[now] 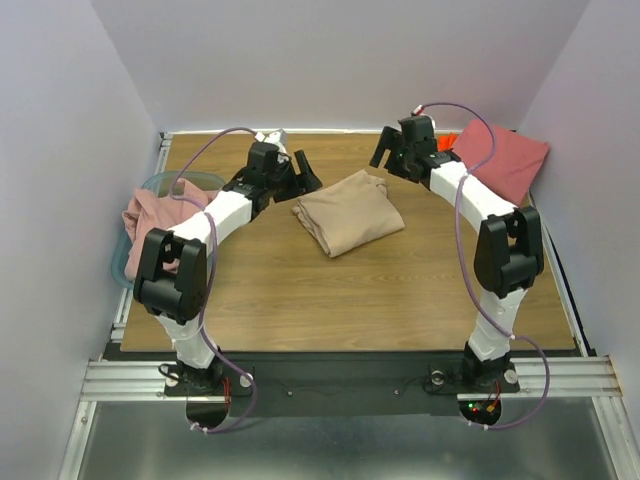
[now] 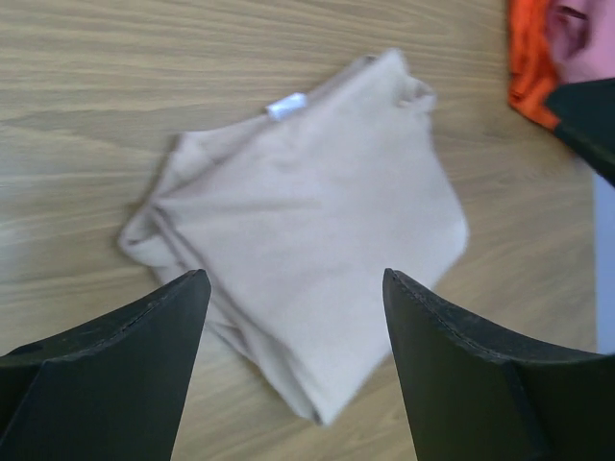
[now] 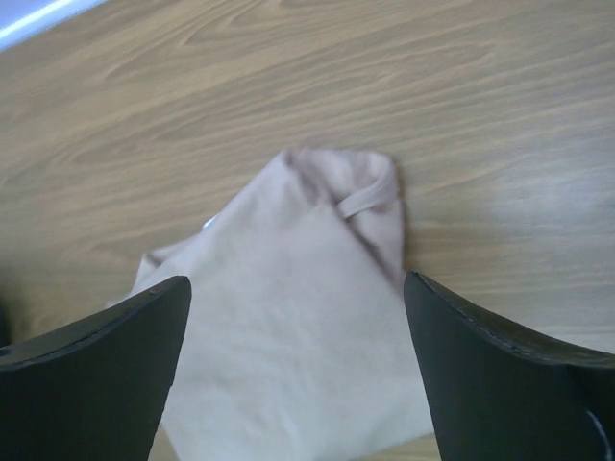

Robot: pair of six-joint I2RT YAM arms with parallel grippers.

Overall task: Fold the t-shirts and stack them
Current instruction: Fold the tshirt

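The tan shirt (image 1: 348,212) lies folded at the middle of the table (image 1: 300,310), beneath my left claw (image 2: 296,279) and right claw (image 3: 296,283), both spread wide and empty. I judge the fold done, so I should rise straight up, snagging no edge, before fetching another. The orange shirt (image 1: 441,158) hides mostly behind my right arm (image 1: 470,195); the pink shirt (image 1: 150,212) is bunched in the bin (image 1: 170,181), its lie unclear.

Matt tan cloth t-shirt (image 1: 348,212) on smooth wood-grain table (image 1: 400,290).
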